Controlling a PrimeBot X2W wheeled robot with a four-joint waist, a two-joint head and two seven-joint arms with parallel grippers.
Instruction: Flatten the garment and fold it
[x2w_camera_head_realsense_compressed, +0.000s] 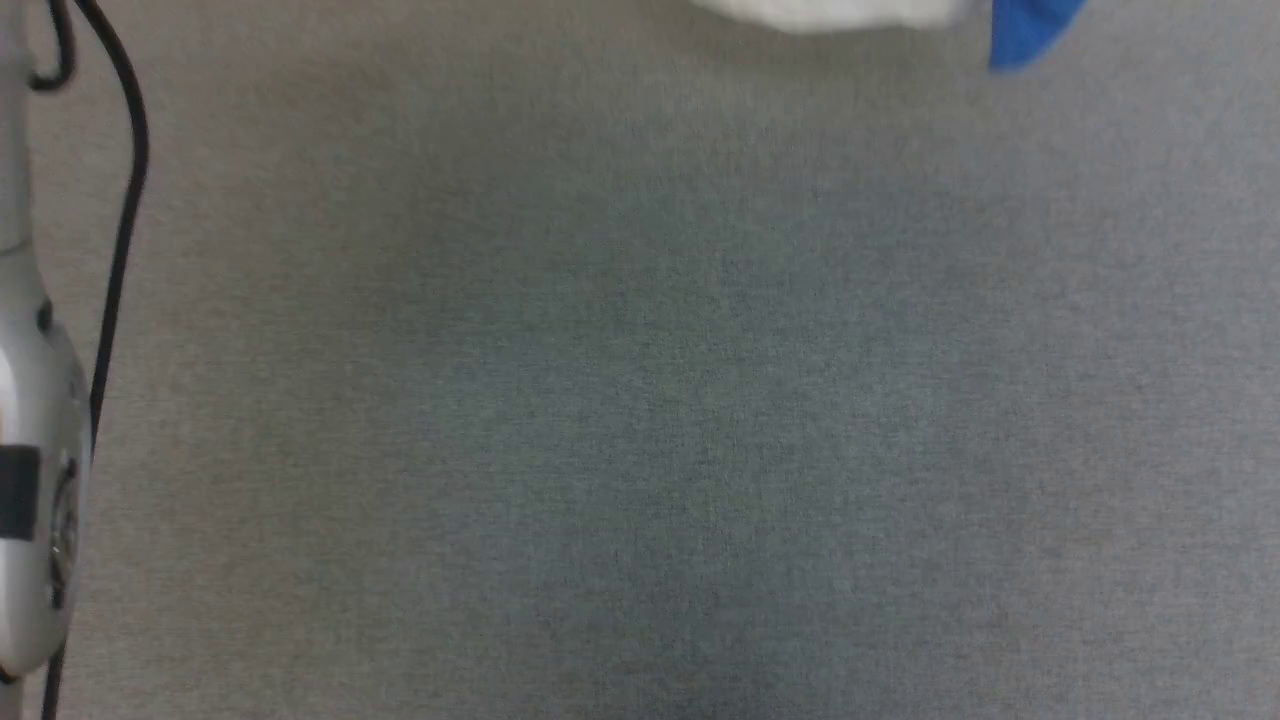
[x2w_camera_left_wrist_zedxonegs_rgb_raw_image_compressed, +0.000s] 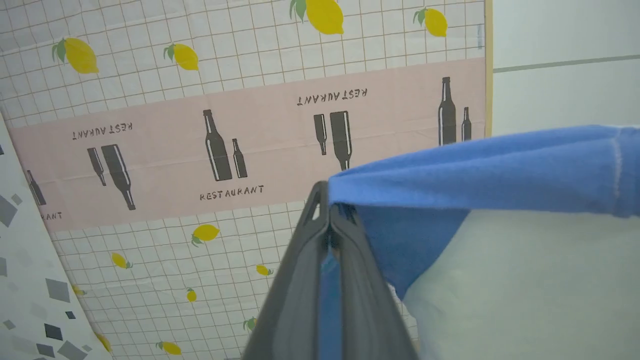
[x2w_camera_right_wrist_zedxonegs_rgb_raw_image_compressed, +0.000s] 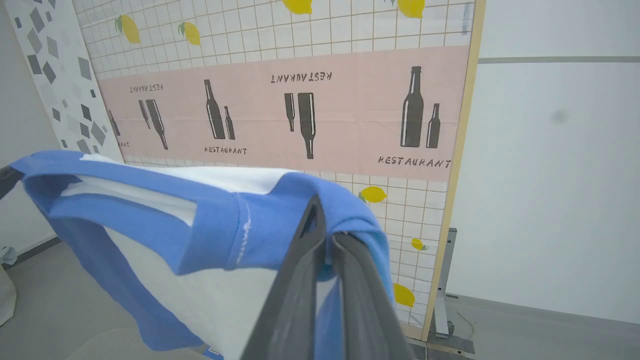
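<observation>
In the head view, a smooth, rounded silver-grey forearm (x2w_camera_head_realsense_compressed: 30, 450) runs along the left edge, with a thin glossy black cable (x2w_camera_head_realsense_compressed: 125, 200) looping beside it. To its right spreads a flat grey surface (x2w_camera_head_realsense_compressed: 640, 400) with a fine, cloth-like grain. At the top edge, right of centre, hangs the lower part of the garment (x2w_camera_head_realsense_compressed: 1030, 30), a soft white cotton T-shirt with royal-blue sleeves and shoulders. There it shows as a blurred white fold with a blue corner on its right.

In the left wrist view, a printed sheet backdrop (x2w_camera_left_wrist_zedxonegs_rgb_raw_image_compressed: 240, 150) with a white grid, yellow lemons and a pink band of dark bottles stands at the left. The left gripper (x2w_camera_left_wrist_zedxonegs_rgb_raw_image_compressed: 327, 200), with long matte dark fingers pressed together, pinches a fold of blue knit. From there the garment (x2w_camera_left_wrist_zedxonegs_rgb_raw_image_compressed: 475, 170) stretches taut to the right, with white cloth sagging below.

In the right wrist view, a dark shape at the far left edge, possibly the other gripper, holds the shirt's far end. The garment (x2w_camera_right_wrist_zedxonegs_rgb_raw_image_compressed: 200, 230) drapes across in the air, a stitched blue seam over white panels. The right gripper (x2w_camera_right_wrist_zedxonegs_rgb_raw_image_compressed: 327, 227) is clamped on its blue shoulder. A plain white wall (x2w_camera_right_wrist_zedxonegs_rgb_raw_image_compressed: 550, 150) is on the right.
</observation>
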